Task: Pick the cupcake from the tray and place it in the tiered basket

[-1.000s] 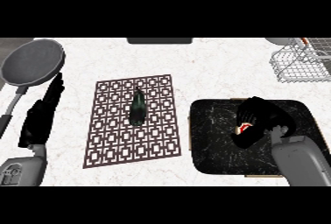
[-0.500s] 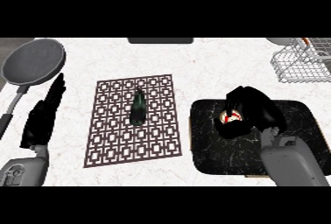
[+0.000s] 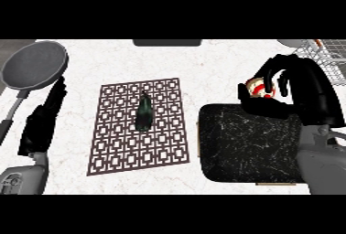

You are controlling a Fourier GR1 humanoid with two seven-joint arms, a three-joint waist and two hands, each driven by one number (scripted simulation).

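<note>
My right hand [image 3: 304, 91] is curled round the cupcake [image 3: 259, 87], whose pale frosting and red patch show between the fingers. Hand and cupcake hang above the far edge of the dark marbled tray [image 3: 246, 146], lifted off it. The wire tiered basket [image 3: 331, 55] stands at the far right, just beyond the hand. My left hand [image 3: 42, 123] rests open at the left edge, fingers pointing away from me.
A patterned brown mat [image 3: 115, 146] lies mid-counter with a dark green vegetable [image 3: 143, 114] on it. A grey frying pan [image 3: 34, 66] sits at the far left, its handle running toward my left hand. A dark object [image 3: 167, 42] sits at the counter's back edge.
The right hand has risen with the cupcake and moved away from me and rightward, from over the tray's middle to its far edge near the basket. The left hand has stayed still.
</note>
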